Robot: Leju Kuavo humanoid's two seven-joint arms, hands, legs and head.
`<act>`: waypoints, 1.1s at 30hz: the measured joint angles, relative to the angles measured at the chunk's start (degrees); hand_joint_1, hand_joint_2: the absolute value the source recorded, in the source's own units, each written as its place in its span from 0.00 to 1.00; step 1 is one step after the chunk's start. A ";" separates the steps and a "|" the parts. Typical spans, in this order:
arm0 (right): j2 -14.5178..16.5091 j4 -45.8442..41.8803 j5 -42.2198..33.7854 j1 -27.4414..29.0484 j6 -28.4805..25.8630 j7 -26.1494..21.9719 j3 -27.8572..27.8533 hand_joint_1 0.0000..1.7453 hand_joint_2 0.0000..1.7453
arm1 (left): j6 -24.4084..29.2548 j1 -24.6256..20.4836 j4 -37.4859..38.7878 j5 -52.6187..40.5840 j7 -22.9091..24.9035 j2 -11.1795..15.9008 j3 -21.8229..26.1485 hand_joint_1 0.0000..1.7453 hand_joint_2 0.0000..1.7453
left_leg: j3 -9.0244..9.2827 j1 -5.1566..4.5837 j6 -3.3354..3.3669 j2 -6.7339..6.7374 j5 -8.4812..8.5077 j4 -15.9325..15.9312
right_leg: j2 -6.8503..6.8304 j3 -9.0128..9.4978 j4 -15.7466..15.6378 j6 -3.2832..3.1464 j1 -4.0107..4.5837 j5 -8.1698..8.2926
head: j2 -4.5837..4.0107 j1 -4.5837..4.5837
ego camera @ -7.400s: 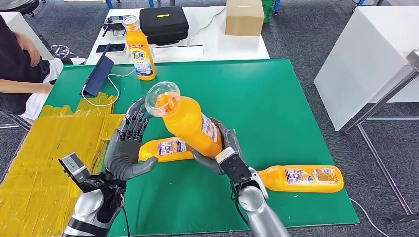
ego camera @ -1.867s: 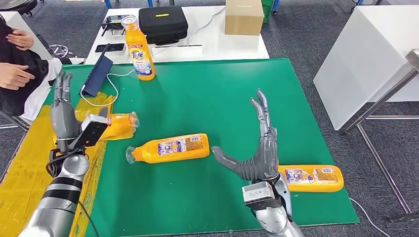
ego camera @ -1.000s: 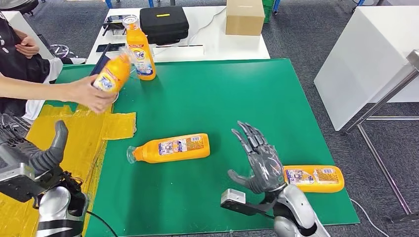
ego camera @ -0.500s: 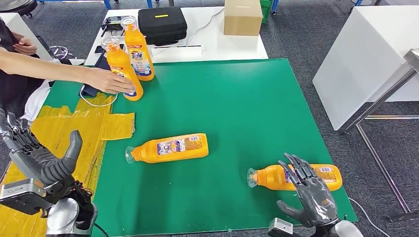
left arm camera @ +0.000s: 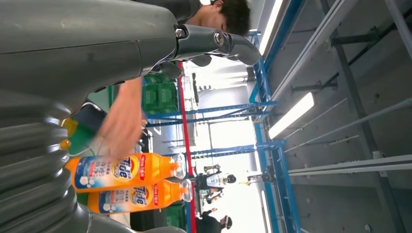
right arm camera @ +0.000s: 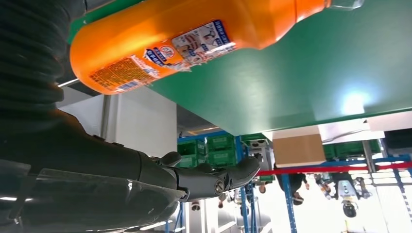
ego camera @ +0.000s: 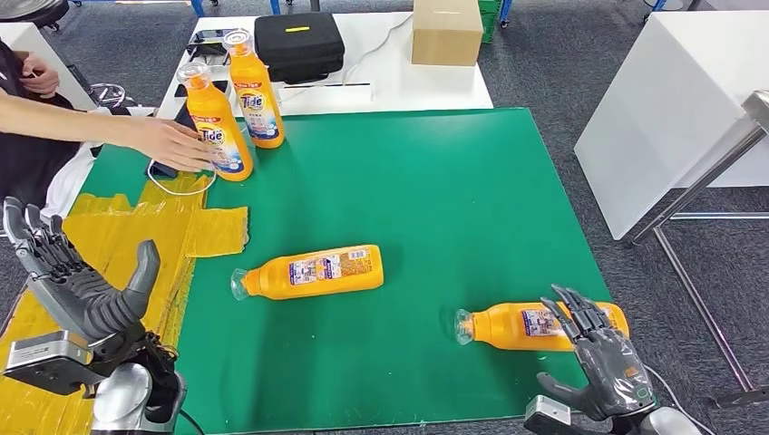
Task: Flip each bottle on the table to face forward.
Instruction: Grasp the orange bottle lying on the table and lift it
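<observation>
Two orange detergent bottles lie on their sides on the green mat (ego camera: 426, 208): one in the middle (ego camera: 308, 272) and one at the near right (ego camera: 535, 325), (right arm camera: 194, 39). Two more stand upright at the far left, the rear one (ego camera: 253, 89) alone and the front one (ego camera: 213, 122), (left arm camera: 126, 170) under a person's hand (ego camera: 172, 143). My right hand (ego camera: 603, 367) is open, fingers spread, just in front of the near-right bottle and apart from it. My left hand (ego camera: 77, 290) is open over the yellow tape at the near left, holding nothing.
A white table behind the mat carries a black case (ego camera: 299, 41), a cardboard box (ego camera: 447, 32) and phones. A dark tablet with a white cable (ego camera: 186, 172) lies at the mat's far-left corner. Yellow tape (ego camera: 100, 245) covers the left side. Another white table (ego camera: 680, 100) stands at the right.
The person has turned the front upright bottle so its label faces me and still touches it. My right hand has opened, letting go of a bottle, and moved well right and down; my left hand moved left.
</observation>
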 joint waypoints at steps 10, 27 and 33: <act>-2.70 4.64 4.40 -1.35 3.87 4.61 -1.13 0.00 1.00 | -0.43 0.01 0.13 1.97 -0.34 -0.06 -0.18 0.00 1.00 | 0.01 0.00 0.00 0.02 0.00 0.00 | 0.00 0.01 0.00 0.00 0.00 0.00 | 0.01 -0.01; -3.20 13.22 8.58 -4.90 4.45 9.82 0.16 0.00 1.00 | -0.40 0.60 0.03 4.24 -0.88 -0.19 -0.15 0.00 1.00 | -0.02 0.01 0.00 0.00 0.00 0.00 | 0.00 0.01 0.00 0.00 0.00 0.00 | 0.00 -0.01; -2.63 17.46 12.47 -8.03 3.86 12.46 1.30 0.00 1.00 | -0.91 0.82 0.02 4.03 -0.47 -0.25 -0.12 0.00 1.00 | 0.02 0.01 0.00 0.01 0.00 0.00 | 0.00 0.03 0.00 0.00 0.01 0.00 | 0.00 -0.01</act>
